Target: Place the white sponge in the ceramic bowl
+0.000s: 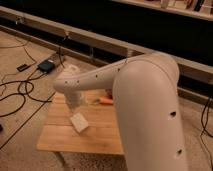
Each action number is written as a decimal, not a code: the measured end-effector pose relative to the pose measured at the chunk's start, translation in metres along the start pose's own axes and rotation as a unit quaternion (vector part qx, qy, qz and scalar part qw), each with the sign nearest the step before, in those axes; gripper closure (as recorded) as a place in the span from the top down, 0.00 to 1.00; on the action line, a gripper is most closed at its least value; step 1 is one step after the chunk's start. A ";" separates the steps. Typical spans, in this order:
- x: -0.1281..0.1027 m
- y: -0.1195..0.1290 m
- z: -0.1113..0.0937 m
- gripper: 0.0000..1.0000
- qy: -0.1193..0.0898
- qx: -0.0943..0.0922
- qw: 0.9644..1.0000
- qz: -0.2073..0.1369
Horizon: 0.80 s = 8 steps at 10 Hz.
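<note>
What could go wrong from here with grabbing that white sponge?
1. The gripper hangs close by the white sponge, not clearly centred over it; coming down, it may nudge the sponge instead of gripping it.
2. The arm hides the ceramic bowl in this view, so the drop may be misjudged.
3. The carrot lies close by and could get knocked.

Claw (76,105) hanging low over counter (52,141); white sponge (79,122) lying just in frt of it, carrot (106,100) sitting nr its side; bare wood stretching past sponge.

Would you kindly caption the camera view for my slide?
End effector over the white sponge on a wooden table, carrot nearby.
</note>
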 end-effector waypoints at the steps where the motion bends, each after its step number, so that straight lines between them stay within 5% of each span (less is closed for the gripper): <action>1: -0.002 0.006 0.009 0.65 -0.001 -0.008 1.000 -0.014; 8: 0.002 0.025 0.057 0.65 0.006 -0.041 0.995 -0.086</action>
